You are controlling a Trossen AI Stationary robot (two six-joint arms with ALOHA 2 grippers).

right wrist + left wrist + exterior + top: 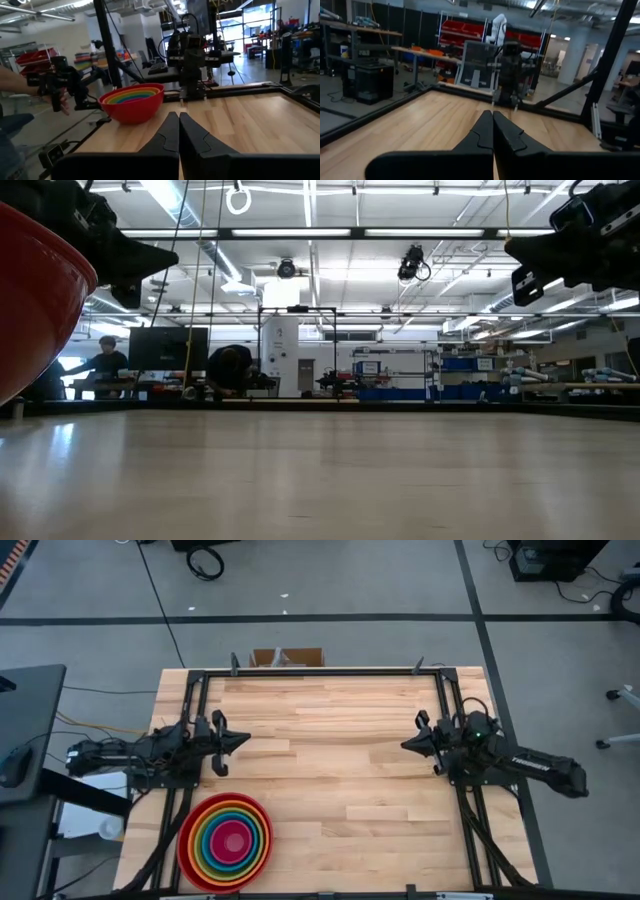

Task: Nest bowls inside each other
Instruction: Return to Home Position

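Note:
A stack of coloured bowls [225, 842], red outermost with orange, yellow, green, blue and pink inside, rests on its base on the wooden table near the front left corner; the right wrist view shows the bowls [132, 102] too. My left gripper [245, 742] hovers shut at the table's left side, pointing level toward the right. My right gripper [405, 745] hovers shut at the right side, pointing left. Neither holds anything. In the low view the red bowl's wall [35, 300] fills the left edge.
A black metal frame [320, 672] runs along the table's far, left and right edges. A cardboard box [287, 657] sits just beyond the far edge. Bare wood lies between the two grippers. A person's hand [62, 102] shows beyond the table's front edge.

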